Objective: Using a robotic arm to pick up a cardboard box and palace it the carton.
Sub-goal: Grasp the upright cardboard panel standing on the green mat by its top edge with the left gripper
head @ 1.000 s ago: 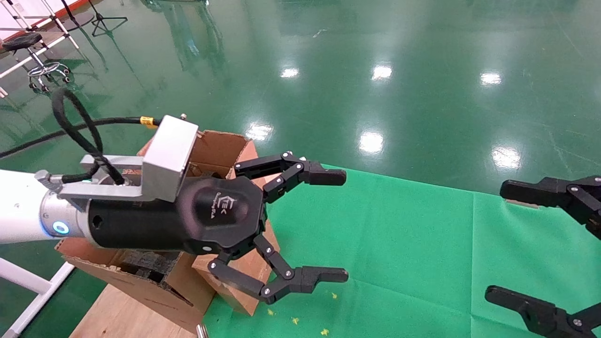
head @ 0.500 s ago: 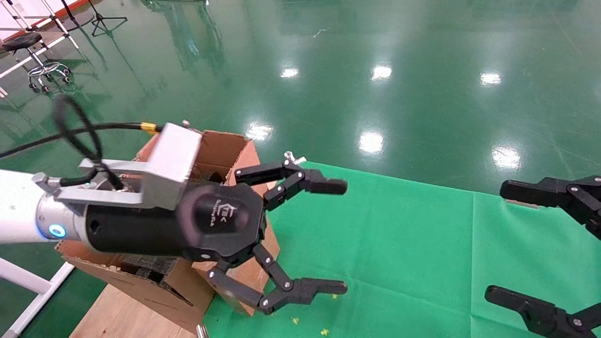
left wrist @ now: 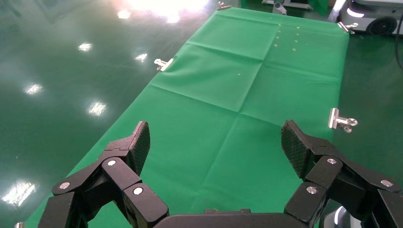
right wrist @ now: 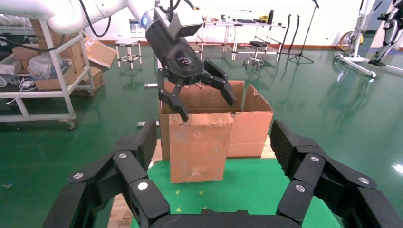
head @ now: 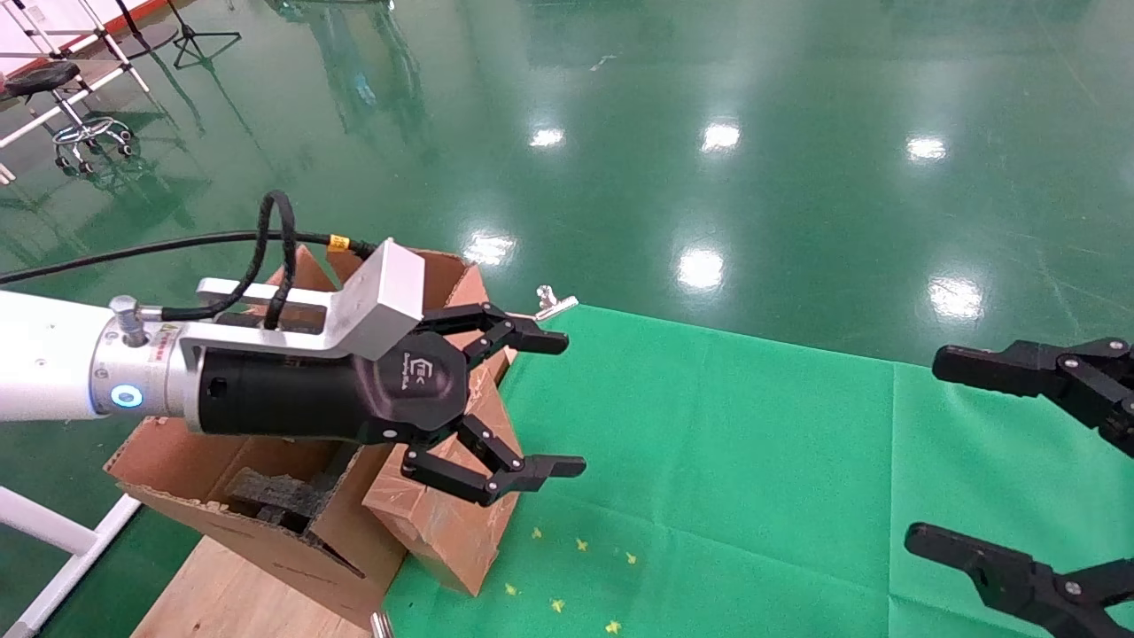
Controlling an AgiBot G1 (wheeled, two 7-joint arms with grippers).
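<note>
The tan carton (head: 173, 465) stands at the table's left end with black foam blocks (head: 275, 496) inside; it also shows in the right wrist view (right wrist: 249, 128). The reddish-brown taped cardboard box (head: 443, 523) leans upright against the carton's table-side wall, also seen in the right wrist view (right wrist: 196, 147). My left gripper (head: 571, 403), on the white arm with the silver block, is open and empty just above the box's top edge, pointing over the table; the left wrist view (left wrist: 216, 142) shows only green cloth between its fingers. My right gripper (head: 930, 452) is open and empty at the right, facing the box (right wrist: 214, 137).
Green cloth (head: 753, 487) covers the table, held by metal clips (head: 554, 304) (left wrist: 342, 119). A wooden board (head: 239, 594) lies under the carton. Small yellow specks (head: 558, 605) dot the cloth. A stool (head: 53, 80) and shelves (right wrist: 43, 80) stand farther off.
My left gripper has moved down and back toward the carton and the leaning box, staying open. The right gripper has barely shifted.
</note>
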